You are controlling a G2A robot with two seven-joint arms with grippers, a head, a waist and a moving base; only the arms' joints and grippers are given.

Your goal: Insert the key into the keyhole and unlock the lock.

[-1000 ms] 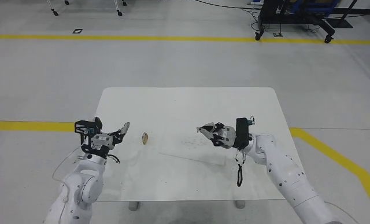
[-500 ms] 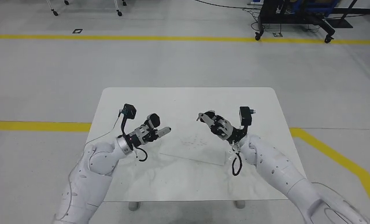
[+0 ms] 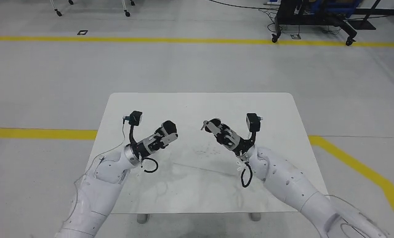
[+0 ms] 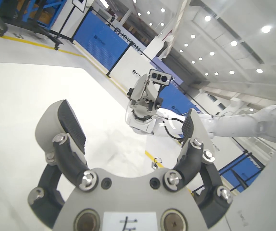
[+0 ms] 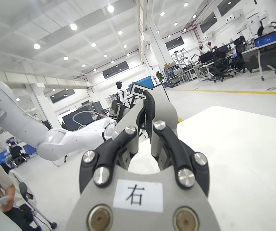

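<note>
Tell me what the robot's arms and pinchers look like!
The left arm and right arm are rounded white shells with a black cable looping at each wrist. The left gripper and right gripper have grey metal fingers, ribbed black pads, silver screws and a white label bearing a black mark.

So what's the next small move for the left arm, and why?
Probably move the left gripper toward the right one: it hangs above the table with jaws open and nothing between them, facing the right gripper, whose jaws are shut.
</note>
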